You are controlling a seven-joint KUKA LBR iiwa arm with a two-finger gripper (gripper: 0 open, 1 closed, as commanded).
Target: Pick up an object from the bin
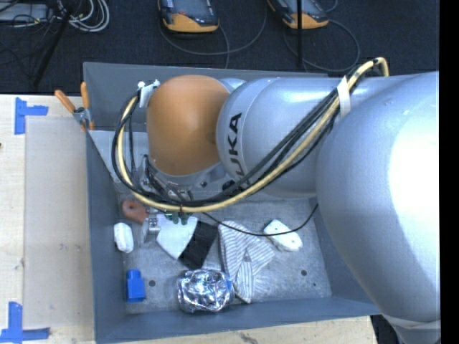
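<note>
The only writing that can be read is "KUKA", in black letters running up the side of the silver arm (287,142), just beside its rounded orange cover (183,124). None of the things in the bin (100,264) shows a label.

The arm comes in from the right edge and reaches over the far wall of the bin. Its wrist bends down so that the orange cover faces up. Black and yellow cables (215,199) loop from the arm round under the cover.

The gripper (153,225) sticks out below the cover, low over the floor of the bin near the left wall. Most of it is hidden by the wrist and cables, so I cannot tell whether it is released or clenched, or whether it has hold of anything.

The things nearest to it are:
- a small brown thing (133,208), just beside it toward the left wall
- a white oval thing (123,237), near the left wall
- a flat white piece (174,239), just beside it on the other side, with a black bar (199,244) lying against it

Further off lie:
- a striped cloth (244,260), in the middle of the floor
- a white mouse with a black cord (283,236), toward the right
- a ball of crumpled foil (204,291), by the near wall
- a blue block (135,285), in the near left corner
</note>
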